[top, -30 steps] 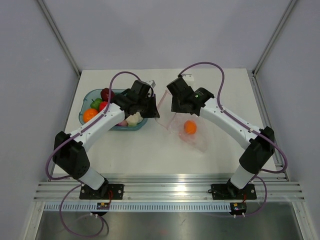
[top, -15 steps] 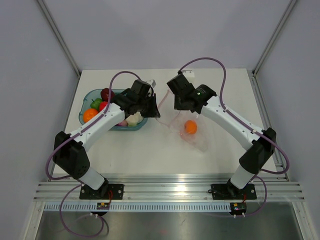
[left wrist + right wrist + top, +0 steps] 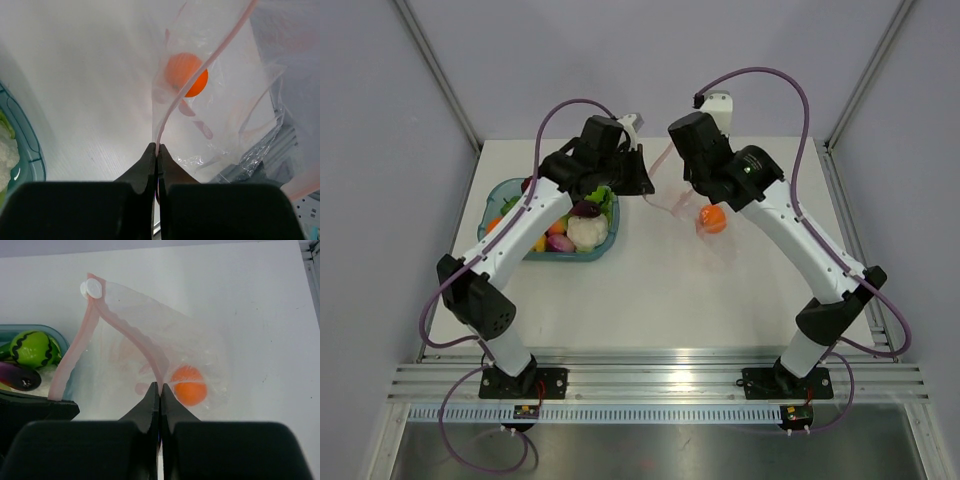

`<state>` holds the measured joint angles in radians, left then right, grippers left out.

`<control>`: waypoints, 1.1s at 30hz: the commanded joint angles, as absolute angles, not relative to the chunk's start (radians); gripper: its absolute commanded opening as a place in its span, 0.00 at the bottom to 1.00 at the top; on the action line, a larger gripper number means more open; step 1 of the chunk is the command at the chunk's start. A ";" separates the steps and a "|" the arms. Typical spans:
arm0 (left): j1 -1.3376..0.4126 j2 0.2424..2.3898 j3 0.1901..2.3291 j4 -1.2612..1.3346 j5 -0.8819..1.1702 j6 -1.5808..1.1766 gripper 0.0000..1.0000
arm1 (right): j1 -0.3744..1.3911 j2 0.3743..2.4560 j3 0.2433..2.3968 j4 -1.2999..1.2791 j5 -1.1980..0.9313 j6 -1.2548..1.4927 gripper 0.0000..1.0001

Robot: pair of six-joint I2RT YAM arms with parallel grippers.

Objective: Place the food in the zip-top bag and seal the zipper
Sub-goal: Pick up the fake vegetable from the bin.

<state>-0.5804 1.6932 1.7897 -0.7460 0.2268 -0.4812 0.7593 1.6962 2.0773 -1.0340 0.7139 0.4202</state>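
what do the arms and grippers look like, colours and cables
Both the left arm and right arm have white links with black joints and a looping purple cable. The left gripper and right gripper are black and wedge-shaped. A green light glows on the right arm.

White matte table top [image 3: 650, 300], few faint marks. Pale grey-lilac panels on three sides: back wall [image 3: 650, 60], left wall [image 3: 380, 200], right wall [image 3: 920, 150]. Slanting metal struts [image 3: 435, 72] at both back corners. Ribbed aluminium rail [image 3: 660, 380] along near table edge, bright glare near centre. Below it perforated strip [image 3: 660, 412], then dull steel ledge [image 3: 650, 450]. Light even and soft, shadows weak.
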 commanded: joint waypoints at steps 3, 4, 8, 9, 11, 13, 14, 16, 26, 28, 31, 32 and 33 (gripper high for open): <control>-0.537 1.710 1.628 -0.698 0.288 -0.449 0.00 | 0.765 1.709 1.913 -1.009 0.660 0.449 0.00; -0.511 1.709 1.596 -0.686 0.293 -0.445 0.00 | 0.764 1.709 1.881 -0.988 0.640 0.466 0.00; -0.459 1.715 1.503 -0.666 0.311 -0.419 0.00 | 0.765 1.721 1.757 -0.942 0.557 0.511 0.00; -0.456 1.721 1.499 -0.670 0.305 -0.413 0.00 | 0.765 1.732 1.752 -0.937 0.545 0.518 0.00; -0.454 1.732 1.511 -0.687 0.302 -0.400 0.05 | 0.765 1.743 1.753 -0.925 0.520 0.523 0.00; -0.456 1.733 1.517 -0.695 0.305 -0.396 0.22 | 0.765 1.756 1.761 -0.916 0.505 0.525 0.00; -0.454 1.729 1.523 -0.702 0.305 -0.393 0.33 | 0.765 1.761 1.770 -0.914 0.496 0.526 0.00; -0.454 1.717 1.526 -0.706 0.305 -0.390 0.61 | 0.765 1.772 1.778 -0.908 0.488 0.529 0.00; -0.382 1.571 1.629 -0.827 0.216 -0.371 0.64 | 0.764 1.812 1.812 -0.920 0.495 0.551 0.00; -0.319 1.528 1.603 -0.813 0.221 -0.402 0.64 | 0.764 1.810 1.809 -0.917 0.489 0.549 0.00; -0.249 1.506 1.563 -0.811 0.115 -0.503 0.64 | 0.764 1.809 1.810 -0.908 0.482 0.545 0.00; -0.236 1.505 1.557 -0.815 0.051 -0.527 0.63 | 0.764 1.807 1.812 -0.910 0.479 0.545 0.00; -0.213 1.508 1.551 -0.825 0.019 -0.563 0.62 | 0.764 1.807 1.812 -0.911 0.477 0.543 0.00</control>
<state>-0.2546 1.5173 1.5764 -0.8165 0.1562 -0.4568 0.7593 1.8153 1.7725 -0.9367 0.4961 0.5354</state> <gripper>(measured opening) 0.629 0.012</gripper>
